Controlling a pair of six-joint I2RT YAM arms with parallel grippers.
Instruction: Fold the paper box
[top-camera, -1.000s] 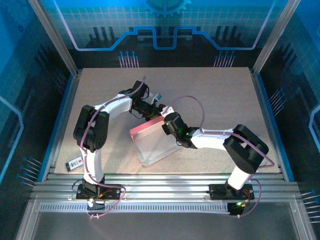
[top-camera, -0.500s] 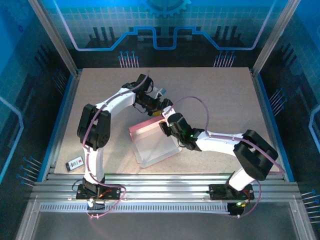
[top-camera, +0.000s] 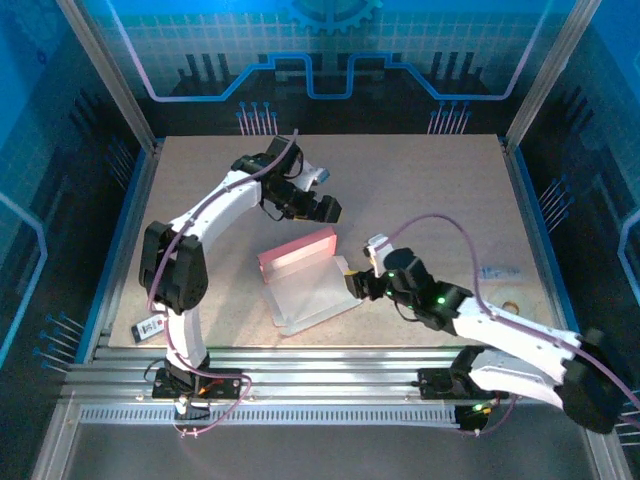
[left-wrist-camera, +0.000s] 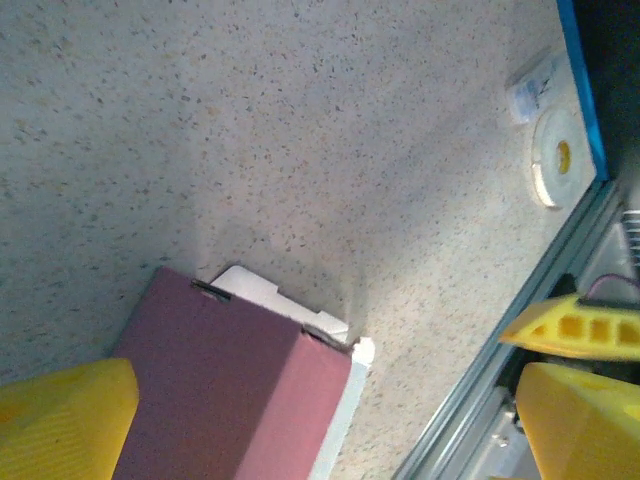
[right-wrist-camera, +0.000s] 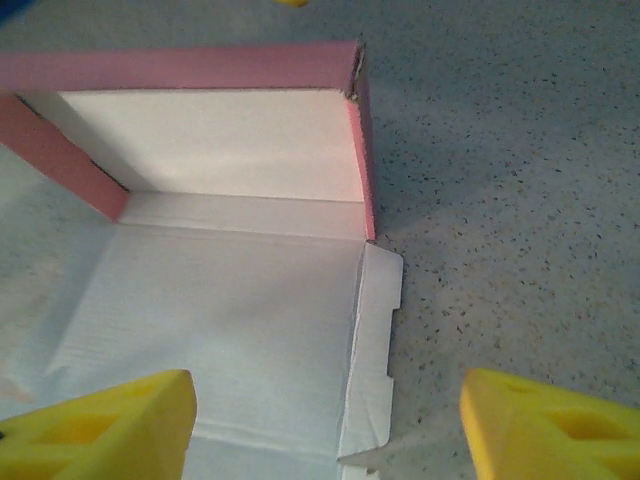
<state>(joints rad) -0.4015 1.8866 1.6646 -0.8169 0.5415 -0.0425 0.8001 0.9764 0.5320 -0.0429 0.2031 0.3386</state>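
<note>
Lying just ahead of the spread right gripper (right-wrist-camera: 325, 420), the paper box (right-wrist-camera: 225, 300) sits below the left gripper (top-camera: 326, 207), also spread, on a speckled table (top-camera: 430, 190) with blue walls (top-camera: 440, 50) around.

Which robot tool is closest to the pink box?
The right tool, beside the paper box's flat side flap; the left tool sits farther off, beyond the standing pink wall.

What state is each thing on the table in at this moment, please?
Pink-and-white thin card paper box: partly folded, far wall upright, base and right flap flat.
Left gripper: open, empty, beyond the box.
Right gripper: open, empty, at the box's right edge.
</note>
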